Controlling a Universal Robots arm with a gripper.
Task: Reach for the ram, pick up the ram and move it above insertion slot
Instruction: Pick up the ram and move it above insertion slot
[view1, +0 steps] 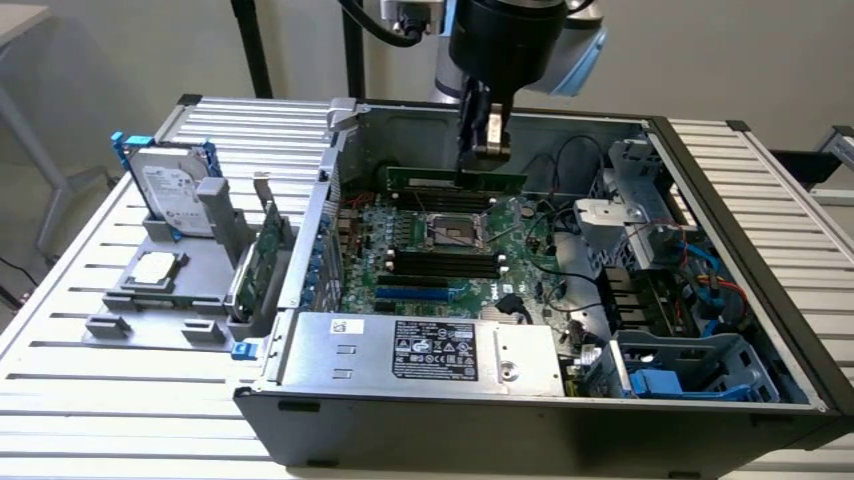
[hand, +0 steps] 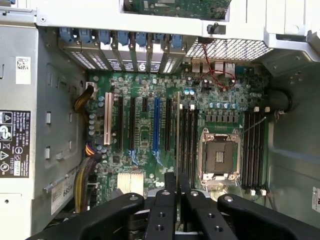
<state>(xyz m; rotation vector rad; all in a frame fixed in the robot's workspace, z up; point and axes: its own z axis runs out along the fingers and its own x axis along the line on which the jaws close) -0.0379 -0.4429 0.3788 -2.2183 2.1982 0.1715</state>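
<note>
- Above the motherboard (view1: 447, 250): jaws (view1: 487, 152) closed on the ram (view1: 454, 180), held level.
- Beside the motherboard's CPU socket (hand: 219, 159): the ram, seen edge-on, over the black slots (hand: 189, 142).

Even, soft indoor light, exterior view bright on the pale wall (view1: 747, 60) and ribbed table (view1: 120, 400), case (view1: 441, 420) interior dimmer with mild shadow, faint glare on the power supply (view1: 400, 350), wrist view evenly lit, black gripper (hand: 177, 210) dark, slightly soft up close
</note>
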